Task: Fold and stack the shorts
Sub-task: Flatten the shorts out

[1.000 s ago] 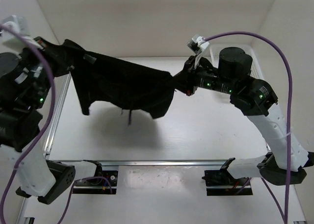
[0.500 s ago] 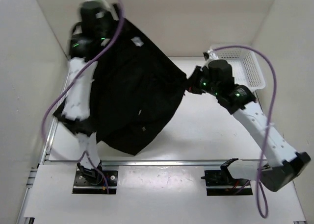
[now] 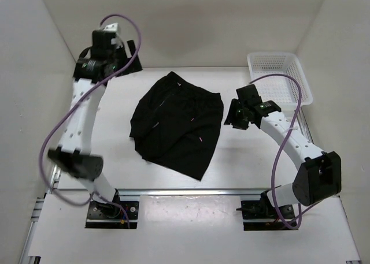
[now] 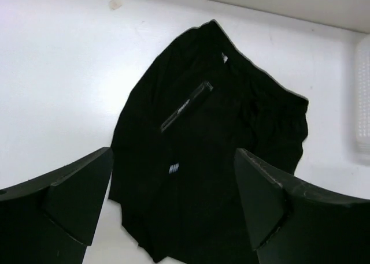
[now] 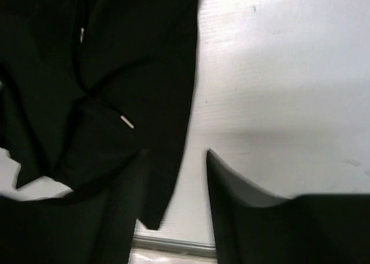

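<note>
The black shorts (image 3: pixel 176 122) lie spread on the white table, waist toward the far side, one leg reaching the near edge. My left gripper (image 3: pixel 133 57) hangs high above the table's far left corner, open and empty. In the left wrist view its fingers (image 4: pixel 75 200) frame the shorts (image 4: pixel 214 160) far below. My right gripper (image 3: pixel 229 115) hovers just right of the shorts' right edge, open. In the right wrist view the shorts (image 5: pixel 115 62) and a white-tipped drawstring (image 5: pixel 127 122) lie to the left, and the hem edge runs under the gap between the fingers (image 5: pixel 243 194).
A white mesh basket (image 3: pixel 277 76) stands at the far right corner, behind the right arm; its edge shows in the left wrist view as well (image 4: pixel 363 102). White walls close in the table on the left, back and right. A metal rail (image 3: pixel 191 190) runs along the near edge.
Both grippers have opened and let go of the shorts, which dropped from stretched in the air to lying on the table. The left arm came down but is still high at the far left; the right pulled down and right.
</note>
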